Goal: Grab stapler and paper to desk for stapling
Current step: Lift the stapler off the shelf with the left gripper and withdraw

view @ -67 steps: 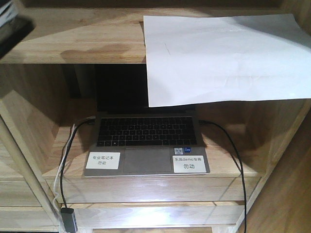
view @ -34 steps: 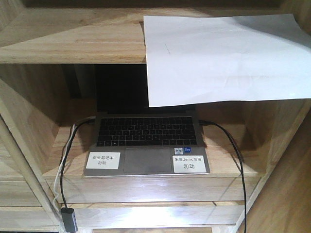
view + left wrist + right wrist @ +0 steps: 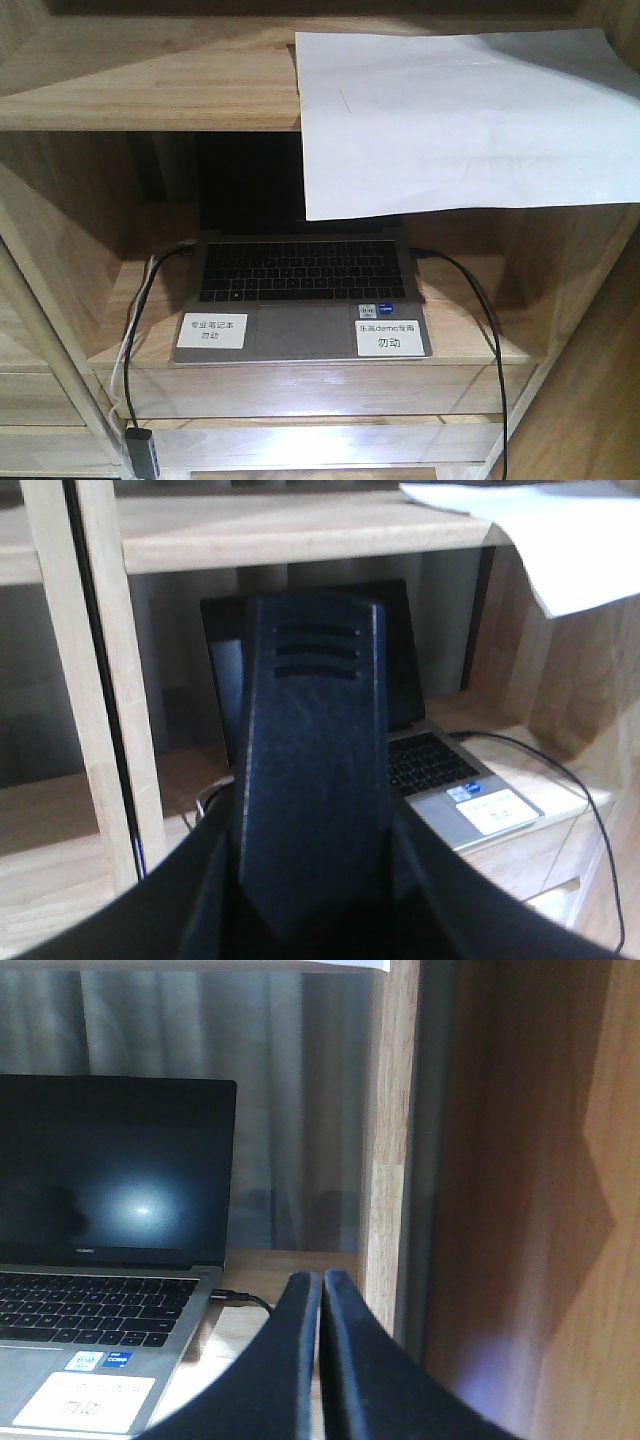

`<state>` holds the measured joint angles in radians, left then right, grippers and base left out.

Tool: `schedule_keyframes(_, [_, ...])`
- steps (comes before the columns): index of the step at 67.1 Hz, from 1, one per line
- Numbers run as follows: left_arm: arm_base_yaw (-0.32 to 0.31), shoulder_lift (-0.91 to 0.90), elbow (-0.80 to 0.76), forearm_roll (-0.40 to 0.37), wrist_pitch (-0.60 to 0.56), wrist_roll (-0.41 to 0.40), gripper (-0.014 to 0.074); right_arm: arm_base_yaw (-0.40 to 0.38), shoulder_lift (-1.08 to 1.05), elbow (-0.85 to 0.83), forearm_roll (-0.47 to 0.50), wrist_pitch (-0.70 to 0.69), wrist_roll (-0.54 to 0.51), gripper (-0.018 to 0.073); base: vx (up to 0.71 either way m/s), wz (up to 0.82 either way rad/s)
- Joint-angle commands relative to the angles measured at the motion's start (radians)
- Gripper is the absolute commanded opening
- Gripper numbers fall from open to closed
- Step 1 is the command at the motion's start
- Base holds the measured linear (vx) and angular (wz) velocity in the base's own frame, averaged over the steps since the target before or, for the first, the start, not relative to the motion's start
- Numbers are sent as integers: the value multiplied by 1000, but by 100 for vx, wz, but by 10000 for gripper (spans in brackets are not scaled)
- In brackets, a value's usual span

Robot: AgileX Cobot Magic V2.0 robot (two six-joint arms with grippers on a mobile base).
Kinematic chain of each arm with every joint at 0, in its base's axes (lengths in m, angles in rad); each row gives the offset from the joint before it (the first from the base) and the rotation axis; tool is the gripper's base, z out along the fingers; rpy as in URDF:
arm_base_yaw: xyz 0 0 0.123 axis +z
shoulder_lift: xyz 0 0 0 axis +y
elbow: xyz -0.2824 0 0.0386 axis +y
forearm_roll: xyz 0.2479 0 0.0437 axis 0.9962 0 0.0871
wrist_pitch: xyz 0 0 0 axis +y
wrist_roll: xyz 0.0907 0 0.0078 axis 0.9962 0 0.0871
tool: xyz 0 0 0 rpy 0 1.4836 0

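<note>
Above the open laptop [image 3: 300, 290] and to its right, the paper [image 3: 460, 120] lies on the upper shelf board [image 3: 150, 75]. Its near edge hangs over the front, across the laptop's screen corner. In the left wrist view, the left gripper [image 3: 313, 760] looms before the laptop as one broad black slotted shape. I cannot tell how far it is open or whether it holds anything. In the right wrist view, the right gripper [image 3: 322, 1280], just right of the laptop, has its fingers pressed together, empty.

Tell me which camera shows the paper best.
The exterior front-facing view: nearly the whole paper shows, on the upper shelf and overhanging its edge. The left wrist view catches only a corner; the right wrist view, a white sliver at most.
</note>
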<state>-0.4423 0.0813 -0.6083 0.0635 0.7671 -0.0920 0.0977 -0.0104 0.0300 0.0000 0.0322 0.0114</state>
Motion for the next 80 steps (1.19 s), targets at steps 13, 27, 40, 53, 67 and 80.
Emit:
schedule_keyframes(13, [-4, 16, -25, -1, -116, -2, -6, 0, -8, 20, -6, -74, -11, -9, 0, 0])
schedule_keyframes(27, [-4, 16, -25, -1, -116, -2, -6, 0, -8, 20, -6, -74, -11, -9, 0, 0])
schedule_keyframes(40, [-4, 16, -25, -1, -116, -2, -6, 0, -9, 20, -6, -74, -11, -9, 0, 0])
schedule_keyframes(53, [-4, 16, -25, -1, -116, -2, -6, 0, -9, 20, -6, -68, -11, -9, 0, 0])
schedule_keyframes(67, [-4, 16, -25, -1, -116, -2, -6, 0, -9, 20, 33, -69, 159, -9, 0, 0])
schedule_keyframes(80, [-4, 16, -25, 0, -116, -2, -6, 0, -9, 20, 14, -99, 684, -9, 0, 0])
